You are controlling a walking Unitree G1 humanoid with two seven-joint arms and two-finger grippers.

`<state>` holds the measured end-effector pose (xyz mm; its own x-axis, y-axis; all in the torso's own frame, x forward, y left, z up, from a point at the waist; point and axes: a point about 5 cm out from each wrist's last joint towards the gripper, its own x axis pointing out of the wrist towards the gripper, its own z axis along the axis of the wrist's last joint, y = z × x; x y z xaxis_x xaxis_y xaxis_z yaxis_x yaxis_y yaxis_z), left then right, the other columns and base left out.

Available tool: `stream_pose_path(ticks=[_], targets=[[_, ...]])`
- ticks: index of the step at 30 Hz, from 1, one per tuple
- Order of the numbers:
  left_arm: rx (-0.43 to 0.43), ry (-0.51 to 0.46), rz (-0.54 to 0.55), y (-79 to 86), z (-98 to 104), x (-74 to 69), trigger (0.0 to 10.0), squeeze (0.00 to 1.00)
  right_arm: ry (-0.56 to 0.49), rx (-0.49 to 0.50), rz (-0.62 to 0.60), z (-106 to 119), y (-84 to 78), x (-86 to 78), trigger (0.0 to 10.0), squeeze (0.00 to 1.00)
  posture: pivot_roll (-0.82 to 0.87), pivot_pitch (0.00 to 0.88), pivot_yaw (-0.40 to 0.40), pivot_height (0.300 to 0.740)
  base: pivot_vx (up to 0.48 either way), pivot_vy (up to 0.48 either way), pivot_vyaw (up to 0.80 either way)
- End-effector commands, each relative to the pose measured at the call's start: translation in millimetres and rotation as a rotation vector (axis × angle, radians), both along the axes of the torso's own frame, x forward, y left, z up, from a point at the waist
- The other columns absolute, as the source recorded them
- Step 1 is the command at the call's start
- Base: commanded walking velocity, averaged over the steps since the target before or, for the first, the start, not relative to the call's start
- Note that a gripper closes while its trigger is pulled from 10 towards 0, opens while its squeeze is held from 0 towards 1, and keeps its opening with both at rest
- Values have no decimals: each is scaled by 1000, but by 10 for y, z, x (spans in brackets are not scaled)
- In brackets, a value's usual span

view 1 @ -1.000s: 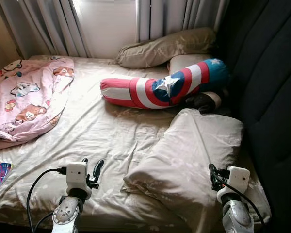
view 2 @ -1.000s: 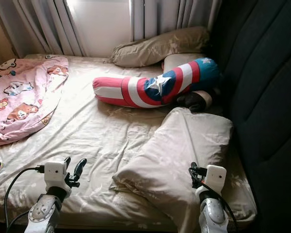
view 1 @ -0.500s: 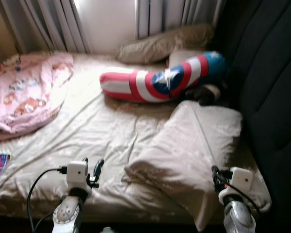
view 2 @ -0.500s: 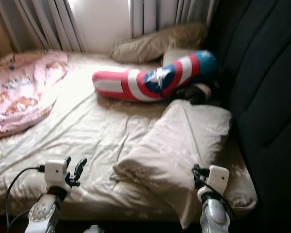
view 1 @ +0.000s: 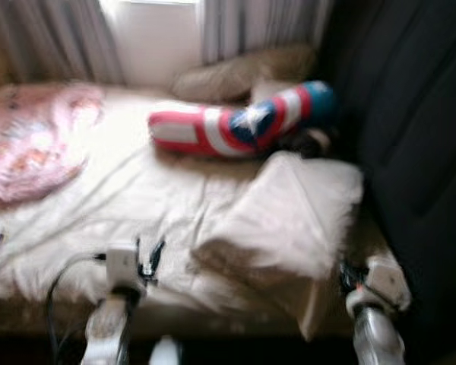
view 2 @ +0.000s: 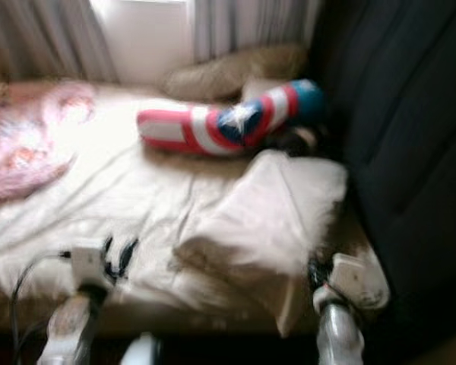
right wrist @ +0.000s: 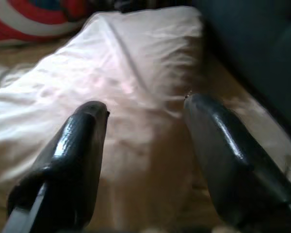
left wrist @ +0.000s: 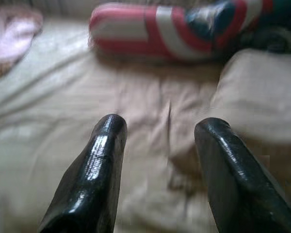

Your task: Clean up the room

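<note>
While both our grippers, left gripper and right gripper, gape empty, a beige pillow lies ahead; the view has blurred since.

No legible text, label, brand or number appeared; the bolster bore only a white star emblem among its stripes.

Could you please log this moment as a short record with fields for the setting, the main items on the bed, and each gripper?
setting: bed with beige sheet, dark headboard on the robot's right, curtains behind
near pillow: beige pillow, lying crooked near the bed's front edge
bolster: red, white and blue bolster, across the far half
blanket: pink blanket, bunched at far left
left gripper: open, above the sheet
right gripper: open, over the beige pillow
image quality: head views blurred
</note>
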<state>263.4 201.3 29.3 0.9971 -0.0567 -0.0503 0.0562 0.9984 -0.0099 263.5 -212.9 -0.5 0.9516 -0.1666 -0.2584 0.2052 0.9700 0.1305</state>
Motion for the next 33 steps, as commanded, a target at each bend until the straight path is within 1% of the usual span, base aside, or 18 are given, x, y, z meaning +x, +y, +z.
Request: stream_pose_path(ticks=[1, 8, 15, 21, 25, 33], targets=[[4, -14, 2, 7, 48, 51, 10000, 0, -2, 18, -5, 15, 2, 32, 10000, 0, 41, 0, -74, 650, 0, 0, 0], [-1, -13, -3, -10, 48, 51, 10000, 0, -14, 32, -12, 48, -8, 73, 10000, 0, 38, 0, -71, 650, 0, 0, 0], [-2, -16, -5, -18, 55, 56, 10000, 0, -12, 35, -12, 46, -3, 80, 10000, 0, 40, 0, -71, 650, 0, 0, 0], [-3, -16, -4, -13, 67, 71, 10000, 0, -28, 42, -26, 92, -4, 135, 10000, 0, 38, 0, -69, 650, 0, 0, 0], [-3, -17, -3, -13, 71, 73, 10000, 0, -28, 44, -50, 101, -22, 148, 10000, 0, 41, 0, -68, 650, 247, 0, 0], [0, -20, -7, -18, 85, 86, 10000, 0, -33, 49, -56, 115, -19, 167, 10000, 0, 42, 0, -64, 650, 260, 0, 0]])
